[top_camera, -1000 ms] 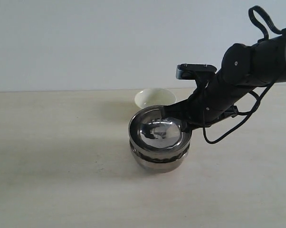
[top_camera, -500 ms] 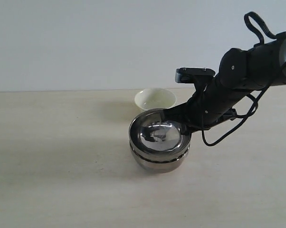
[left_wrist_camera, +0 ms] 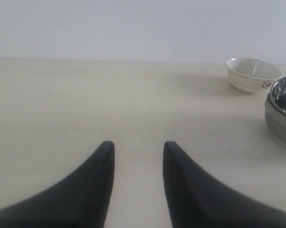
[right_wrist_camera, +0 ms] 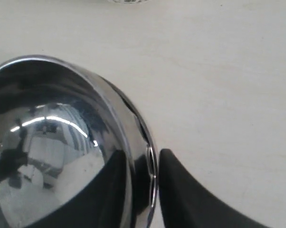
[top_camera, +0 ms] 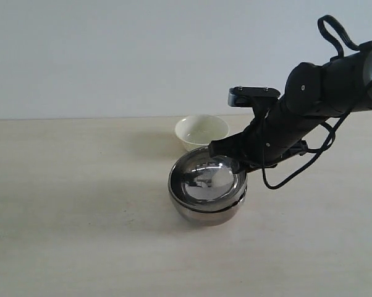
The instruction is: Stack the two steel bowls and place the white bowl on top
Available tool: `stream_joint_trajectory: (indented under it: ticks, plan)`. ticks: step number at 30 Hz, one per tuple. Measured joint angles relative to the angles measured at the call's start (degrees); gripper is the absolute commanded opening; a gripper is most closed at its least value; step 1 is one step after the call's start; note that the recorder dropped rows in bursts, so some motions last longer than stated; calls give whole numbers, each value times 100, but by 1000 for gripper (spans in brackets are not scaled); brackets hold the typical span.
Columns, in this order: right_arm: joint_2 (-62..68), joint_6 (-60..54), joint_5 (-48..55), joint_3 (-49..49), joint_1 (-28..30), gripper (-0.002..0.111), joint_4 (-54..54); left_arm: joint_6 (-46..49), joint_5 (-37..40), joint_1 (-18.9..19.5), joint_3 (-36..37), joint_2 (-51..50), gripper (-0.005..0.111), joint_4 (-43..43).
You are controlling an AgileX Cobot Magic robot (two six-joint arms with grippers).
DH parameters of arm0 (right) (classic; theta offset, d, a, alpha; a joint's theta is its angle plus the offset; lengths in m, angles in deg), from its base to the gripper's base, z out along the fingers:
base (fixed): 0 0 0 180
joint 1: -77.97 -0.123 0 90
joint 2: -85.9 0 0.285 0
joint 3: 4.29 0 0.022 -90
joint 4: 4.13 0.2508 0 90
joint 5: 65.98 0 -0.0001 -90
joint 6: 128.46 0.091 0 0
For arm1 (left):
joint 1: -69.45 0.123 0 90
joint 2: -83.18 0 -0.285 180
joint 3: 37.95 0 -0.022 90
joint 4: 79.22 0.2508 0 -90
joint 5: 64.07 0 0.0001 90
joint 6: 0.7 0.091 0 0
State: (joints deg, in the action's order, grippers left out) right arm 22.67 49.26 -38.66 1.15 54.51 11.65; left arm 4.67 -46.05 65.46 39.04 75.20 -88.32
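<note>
The two steel bowls are nested at mid-table: the upper bowl (top_camera: 204, 176) (right_wrist_camera: 48, 118) sits inside the lower bowl (top_camera: 207, 213), whose rim (right_wrist_camera: 152, 159) shows as a thin edge. My right gripper (top_camera: 234, 166) (right_wrist_camera: 143, 159) is open. One finger is inside the upper bowl and the other is outside both rims, on the stack's right side. The white bowl (top_camera: 201, 130) (left_wrist_camera: 252, 74) stands upright on the table just behind the stack. My left gripper (left_wrist_camera: 138, 145) is open over bare table with nothing between its fingers, and the stack (left_wrist_camera: 281, 111) shows at that view's edge.
The pale wooden table (top_camera: 81, 204) ends at a plain white wall behind. The right arm (top_camera: 316, 99) and its looping cable (top_camera: 297, 173) hang over the right side.
The upper steel bowl has dropped deeper into the lower one, so the stack is shorter. The right arm lowered slightly earlier, then held still. The white bowl has not moved.
</note>
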Motion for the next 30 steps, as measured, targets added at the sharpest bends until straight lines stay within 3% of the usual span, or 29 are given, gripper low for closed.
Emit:
stream_joint_trajectory:
  ticks: [6,9,13,20,30]
  plan:
    - [0,0,-14,0,0,35,0,0,0,0,0,0,32,0]
    - [-117,0,-40,0,0,24,0,0,0,0,0,0,32,0]
    - [-520,-11,-112,0,0,-1,0,0,0,0,0,0,32,0]
    - [-1006,-77,0,-4,-101,0,0,0,0,0,0,0,32,0]
    - [-506,-103,-324,376,-110,0,-135,0,0,0,0,0,32,0]
